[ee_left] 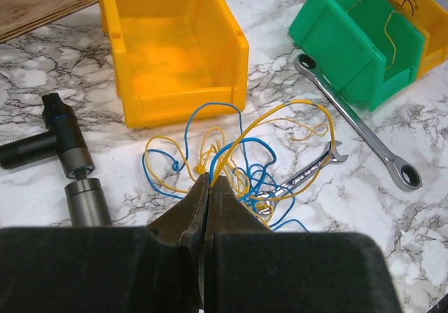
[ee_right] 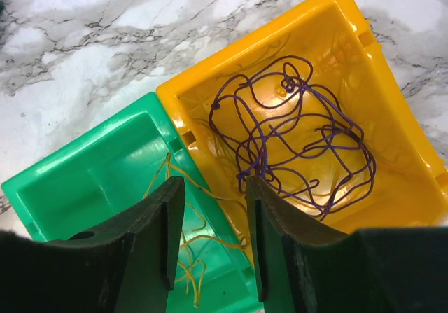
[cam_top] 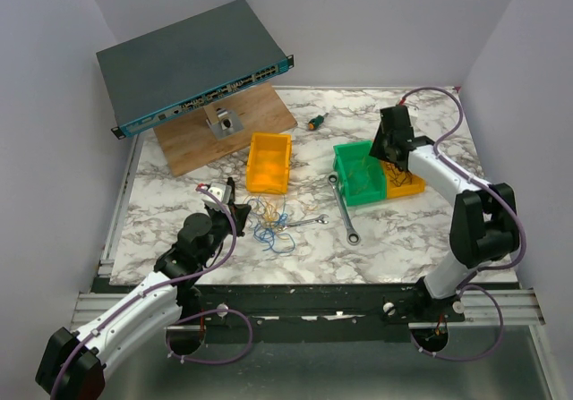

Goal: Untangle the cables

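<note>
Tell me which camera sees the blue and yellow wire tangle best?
The left wrist view: the tangle sits big and close, its loops clear, at the tips of the left hand. The top external view shows it tiny. The right wrist view shows none of it.

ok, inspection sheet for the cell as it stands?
Surface: marble-pattern table.
Job's things: blue and yellow wires tangled mid-table, lying over the small wrench; purple wire in right yellow bin; thin yellow wire in green bin.
Clutter: long wrench, mid yellow bin, screwdriver, black fitting.
Grippers: left tool shut on wires; right tool open above the two right bins.
Cables: purple hoses looped along both arms.
Surroundings: network switch on wood board; plain walls.
</note>
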`<action>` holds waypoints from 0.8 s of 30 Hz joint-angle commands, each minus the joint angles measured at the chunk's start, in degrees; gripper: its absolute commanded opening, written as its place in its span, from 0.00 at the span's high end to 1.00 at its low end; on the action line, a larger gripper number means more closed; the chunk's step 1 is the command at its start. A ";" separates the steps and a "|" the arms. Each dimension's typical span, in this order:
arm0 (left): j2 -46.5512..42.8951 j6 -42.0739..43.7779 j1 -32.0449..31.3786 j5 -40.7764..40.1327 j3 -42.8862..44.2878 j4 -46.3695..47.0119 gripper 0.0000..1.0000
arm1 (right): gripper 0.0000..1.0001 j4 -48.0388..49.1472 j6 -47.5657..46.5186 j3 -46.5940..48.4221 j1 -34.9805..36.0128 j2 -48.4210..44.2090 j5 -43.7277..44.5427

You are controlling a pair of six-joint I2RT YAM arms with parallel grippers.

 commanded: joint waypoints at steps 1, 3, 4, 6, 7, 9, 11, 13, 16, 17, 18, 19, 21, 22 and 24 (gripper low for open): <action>-0.01 0.21 0.29 1.35 1.61 0.33 1.00 | 0.56 0.54 -0.08 -1.76 0.00 -3.40 -1.51; 0.19 0.21 0.29 1.46 1.69 0.16 1.00 | 0.66 0.55 -0.23 -1.87 0.04 -4.21 -2.36; 0.12 0.21 0.29 1.43 1.77 0.07 1.00 | 0.74 0.42 -0.19 -1.96 0.04 -4.62 -3.27; 0.06 0.21 0.29 1.43 1.69 0.32 1.00 | 0.89 0.46 -0.35 -2.05 0.02 -5.33 -5.68; 0.14 0.21 0.29 1.43 1.69 0.41 1.00 | 0.93 0.46 -0.42 -2.13 0.04 -5.75 -6.44; 0.26 0.21 0.29 1.51 1.85 0.05 1.00 | 0.97 0.84 -0.55 -2.31 0.01 -6.31 -7.75; 0.01 0.21 0.29 1.44 1.80 -0.11 1.00 | 0.99 1.04 -0.65 -2.31 0.03 -6.46 -9.19; -0.19 0.21 0.29 1.36 1.60 0.32 1.00 | 0.99 1.29 -1.01 -2.40 0.03 -5.99 -11.52; 0.11 0.21 0.29 1.51 1.77 0.00 1.00 | 0.99 1.56 -2.02 -2.69 0.21 -4.60 -13.01; 0.09 0.21 0.29 1.52 1.78 -0.02 1.00 | 0.99 1.81 -2.13 -2.98 0.41 -4.13 -13.33; 0.00 0.21 0.29 1.52 1.78 0.12 1.00 | 0.99 2.02 -2.35 -3.18 0.82 -3.55 -13.36; 0.04 0.21 0.29 1.53 1.65 0.36 1.00 | 0.99 2.33 -2.48 -3.48 1.36 -3.05 -13.08; 0.32 0.21 0.29 1.52 1.70 0.50 1.00 | 0.99 2.97 -2.69 -4.01 2.74 -1.63 -11.74; 0.47 0.21 0.29 1.52 1.75 0.43 1.00 | 0.99 3.43 -2.63 -4.27 3.33 -0.67 -11.48; 0.56 0.21 0.31 1.61 1.85 0.33 1.00 | 0.99 4.52 -2.34 -4.59 4.33 1.50 -11.13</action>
